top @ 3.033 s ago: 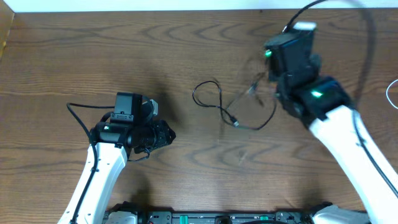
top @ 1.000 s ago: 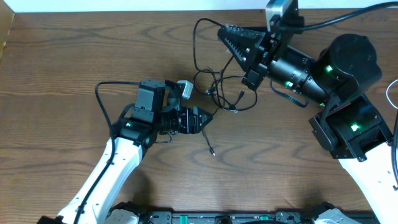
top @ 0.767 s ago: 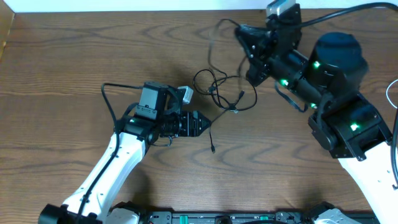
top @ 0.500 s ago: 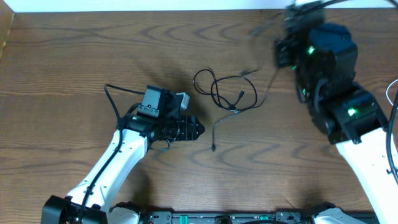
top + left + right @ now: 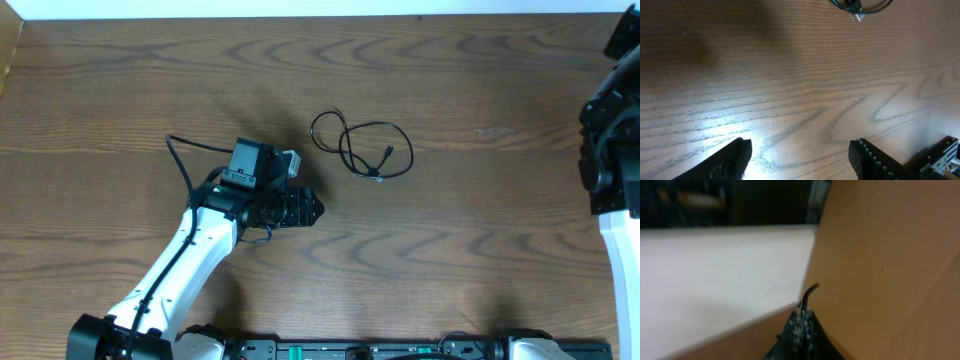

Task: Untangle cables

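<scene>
A thin black cable (image 5: 360,150) lies in loose loops on the wooden table, its small plug end (image 5: 378,176) at the lower right. In the left wrist view its plug end (image 5: 858,7) shows at the top edge. My left gripper (image 5: 312,210) hovers low and open, left of and below the loops, with bare wood between its fingers (image 5: 739,156). My right gripper (image 5: 803,319) is shut on a thin black cable end (image 5: 809,293) that sticks up out of the jaws. It is lifted away at the table's far edge.
The right arm (image 5: 612,150) stands at the right edge of the overhead view. The table's far edge (image 5: 810,265) meets a pale surface (image 5: 715,270) beyond it. The robot base rail (image 5: 360,350) runs along the near edge.
The right arm swung from over the loops to the far right, carrying one black cable strand off the table. The left gripper moved slightly right. One looped cable stays put.
</scene>
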`<state>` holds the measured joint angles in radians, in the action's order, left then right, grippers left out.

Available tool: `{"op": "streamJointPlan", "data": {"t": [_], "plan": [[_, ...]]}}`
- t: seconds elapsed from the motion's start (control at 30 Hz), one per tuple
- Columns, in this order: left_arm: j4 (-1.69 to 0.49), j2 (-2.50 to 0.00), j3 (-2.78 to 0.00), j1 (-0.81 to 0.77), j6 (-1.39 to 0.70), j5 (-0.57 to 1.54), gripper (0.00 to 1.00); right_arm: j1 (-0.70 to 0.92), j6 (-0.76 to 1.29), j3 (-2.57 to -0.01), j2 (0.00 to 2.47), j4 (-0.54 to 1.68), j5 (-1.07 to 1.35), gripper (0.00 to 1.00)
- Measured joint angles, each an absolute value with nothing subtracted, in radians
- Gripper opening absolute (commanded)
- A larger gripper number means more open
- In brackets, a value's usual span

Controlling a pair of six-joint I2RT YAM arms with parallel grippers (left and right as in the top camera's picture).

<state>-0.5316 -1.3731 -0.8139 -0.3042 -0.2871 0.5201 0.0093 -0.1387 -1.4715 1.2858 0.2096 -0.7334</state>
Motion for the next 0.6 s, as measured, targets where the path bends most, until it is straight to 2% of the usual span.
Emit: {"op": "streamJointPlan", "data": {"t": [0.3,0.6], "plan": [[-0.538,-1.373,-0.814,-0.304,-0.287,0.517,0.67,-0.17,0.023,-1.473,1.405,0.543,-0.677,0.01],[-0.546,-1.373,-0.814,-0.304,-0.287,0.517,0.66,-0.378,0.194,-1.472,1.52,0.619,-0.274,0.01]]}}
